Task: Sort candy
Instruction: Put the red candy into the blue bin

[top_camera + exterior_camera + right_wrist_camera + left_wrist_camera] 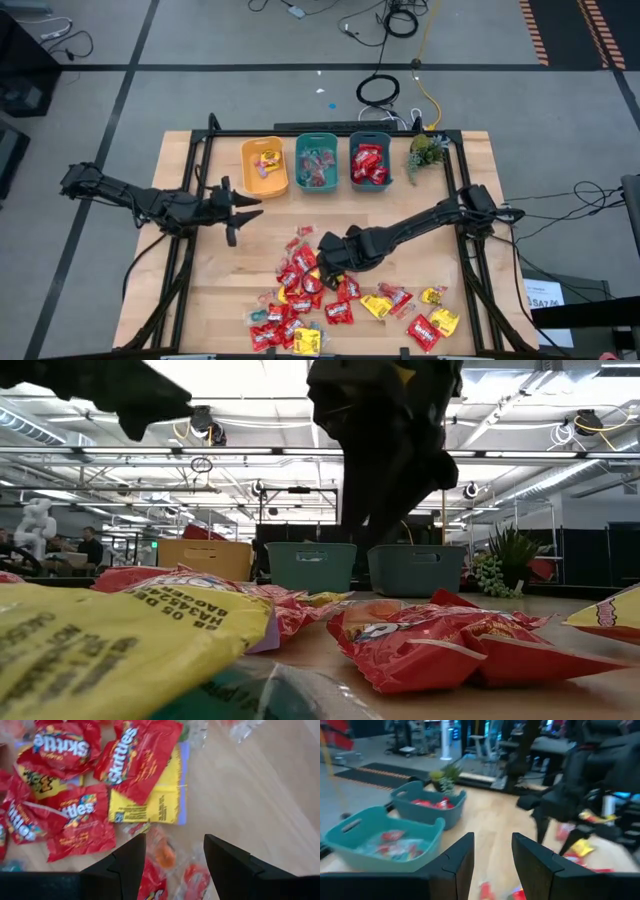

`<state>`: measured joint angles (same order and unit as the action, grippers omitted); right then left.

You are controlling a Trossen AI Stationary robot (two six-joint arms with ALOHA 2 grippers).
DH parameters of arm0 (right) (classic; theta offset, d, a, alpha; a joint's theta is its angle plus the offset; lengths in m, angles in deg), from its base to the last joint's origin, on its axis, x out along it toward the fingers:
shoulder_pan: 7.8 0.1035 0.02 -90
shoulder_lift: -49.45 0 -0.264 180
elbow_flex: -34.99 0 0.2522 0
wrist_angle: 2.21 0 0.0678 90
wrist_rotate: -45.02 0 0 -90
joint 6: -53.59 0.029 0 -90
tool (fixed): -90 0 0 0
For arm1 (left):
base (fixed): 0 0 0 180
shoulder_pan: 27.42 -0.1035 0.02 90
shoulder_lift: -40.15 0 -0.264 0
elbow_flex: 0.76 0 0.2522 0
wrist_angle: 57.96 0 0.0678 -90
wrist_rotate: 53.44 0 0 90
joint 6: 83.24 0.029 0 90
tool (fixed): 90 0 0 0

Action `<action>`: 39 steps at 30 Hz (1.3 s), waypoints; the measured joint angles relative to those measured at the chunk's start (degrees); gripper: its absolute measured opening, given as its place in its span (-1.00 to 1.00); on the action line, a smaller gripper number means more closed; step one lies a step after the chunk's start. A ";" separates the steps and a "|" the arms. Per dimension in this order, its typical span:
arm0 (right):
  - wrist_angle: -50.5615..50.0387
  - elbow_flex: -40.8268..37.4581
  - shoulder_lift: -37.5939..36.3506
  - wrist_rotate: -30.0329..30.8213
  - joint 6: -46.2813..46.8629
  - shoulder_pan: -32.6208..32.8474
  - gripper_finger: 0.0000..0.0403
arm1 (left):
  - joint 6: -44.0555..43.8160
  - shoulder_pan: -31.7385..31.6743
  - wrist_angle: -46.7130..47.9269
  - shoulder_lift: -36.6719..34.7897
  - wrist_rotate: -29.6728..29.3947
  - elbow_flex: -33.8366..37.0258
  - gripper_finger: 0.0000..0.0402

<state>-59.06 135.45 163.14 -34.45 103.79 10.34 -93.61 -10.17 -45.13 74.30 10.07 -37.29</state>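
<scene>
2 grippers, both with fingers parted and empty: right gripper [172, 857] over the candy [340, 305] pile near the table [180, 300]'s front edge. Left gripper [240, 212] is moving at mid-left. Best lowered straight onto 1 clear-wrapped piece [162, 851], clear of neighbours.

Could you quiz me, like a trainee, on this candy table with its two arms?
1. True or false: the right gripper hangs open above the candy pile.
2. Which bin holds red packets? A: yellow bin. B: middle teal bin. C: teal bin beside the plant.
3. Fill in: the left gripper is open, holding ____.

Key:
1. True; its fingers stand apart over red Skittles packets and a yellow packet.
2. C.
3. Nothing.
</scene>
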 joint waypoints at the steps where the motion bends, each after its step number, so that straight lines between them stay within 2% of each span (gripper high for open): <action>1: 0.00 0.00 0.00 0.00 -0.03 0.34 -0.05 | -0.02 0.00 -1.16 0.02 0.95 0.01 -0.30; 6: -0.21 0.00 0.00 -0.06 -0.50 2.12 -0.05 | -2.85 0.01 -5.48 0.00 3.68 -0.56 -0.30; 9: -1.66 0.00 0.00 -0.11 -0.77 3.11 -0.05 | -2.96 0.14 -0.68 0.75 10.90 -3.95 -0.30; 12: -4.35 0.00 0.00 -0.11 -0.40 4.03 -0.05 | -5.70 1.28 6.79 3.52 12.77 -8.65 -0.30; 15: -6.84 0.00 0.00 0.30 0.44 5.16 -0.05 | -8.64 2.76 12.66 8.22 12.78 -13.14 -0.30; 21: -10.98 0.00 -0.08 7.07 6.24 9.18 -0.05 | -15.60 6.20 17.82 20.40 12.75 -19.71 -0.30; 25: -13.66 -0.66 -1.25 9.38 8.81 11.64 -0.05 | -19.29 7.47 21.49 27.95 12.75 -23.43 -0.30; 29: -9.48 -8.97 -7.13 9.91 13.84 13.51 -0.05 | -20.86 7.63 21.87 33.31 12.77 -25.60 -0.30; 35: 5.40 -29.34 -23.72 13.33 25.50 17.12 -0.05 | -20.85 7.62 18.91 36.95 13.10 -26.56 -0.30; 39: 14.57 -38.78 -32.79 13.74 28.51 17.71 -0.05 | -20.68 7.57 18.74 37.83 13.17 -26.58 -0.29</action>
<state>-44.49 96.67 130.35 -20.71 132.30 28.06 -114.28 -2.60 -26.39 112.13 23.24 -63.87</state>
